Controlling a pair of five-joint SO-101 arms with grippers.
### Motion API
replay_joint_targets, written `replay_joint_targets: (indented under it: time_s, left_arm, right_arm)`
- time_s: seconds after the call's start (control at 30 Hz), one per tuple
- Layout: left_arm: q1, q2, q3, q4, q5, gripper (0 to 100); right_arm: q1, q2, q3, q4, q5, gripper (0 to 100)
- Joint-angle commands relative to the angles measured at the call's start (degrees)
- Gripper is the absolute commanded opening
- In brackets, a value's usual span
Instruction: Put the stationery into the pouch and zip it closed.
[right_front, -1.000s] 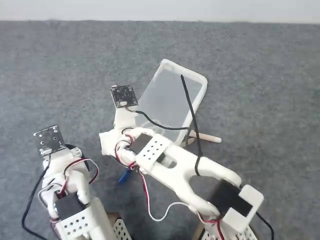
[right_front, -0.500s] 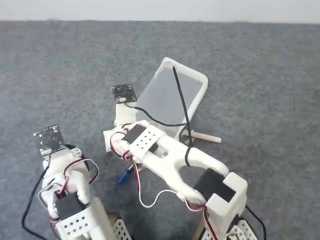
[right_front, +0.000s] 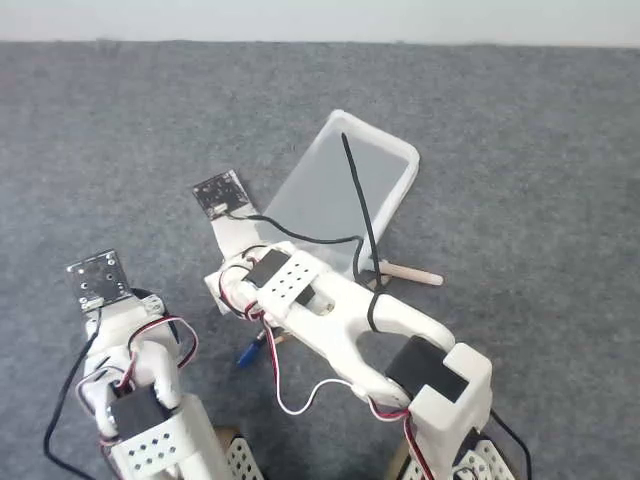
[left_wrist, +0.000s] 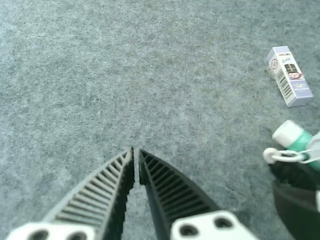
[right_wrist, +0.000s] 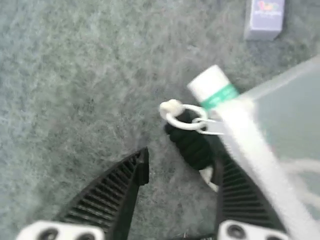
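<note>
Left gripper: narrow, nearly closed, empty.
Right gripper: wide — zip pull at its tips.
Pouch: centre of high view — pencil lower right.

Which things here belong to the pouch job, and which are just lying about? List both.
Job in hand:
pouch
zip pull ring
glue stick
small box
wooden stick
blue pen-like item
right claw, open near the ring

Just there:
grey carpet
black cable running over the pouch
</note>
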Motion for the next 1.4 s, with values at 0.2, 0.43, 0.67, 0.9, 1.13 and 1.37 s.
replay_joint_targets:
  time_s: [0.2, 0.43, 0.67, 0.9, 1.13, 1.37]
  left_arm:
    - [-0.44, -0.44, -0.48, -1.93, -0.26, 1]
    - [-0.44, -0.44, -0.04, -1.93, -0.26, 1]
    - [-0.44, -0.44, -0.04, -1.93, -0.26, 1]
    - [-0.44, -0.44, 0.04, -1.93, -0.26, 1]
    - [-0.44, -0.44, 0.04, -1.93, -0.26, 1]
    - [-0.44, -0.44, 0.04, -1.93, -0.26, 1]
  right_arm:
    - [1.19, 4.35, -4.22, -0.84, 5.98, 17.4]
    - [2.15, 6.2, -6.42, 0.22, 6.07, 13.0]
    - [2.07, 9.27, -7.65, 0.04, 6.07, 8.0]
    - [2.86, 12.7, -13.27, 5.76, 6.07, 14.8]
    - [2.95, 12.09, -14.59, 9.98, 9.05, 1.7]
    - [3.03, 3.12, -14.51, 21.32, 10.46, 0.6]
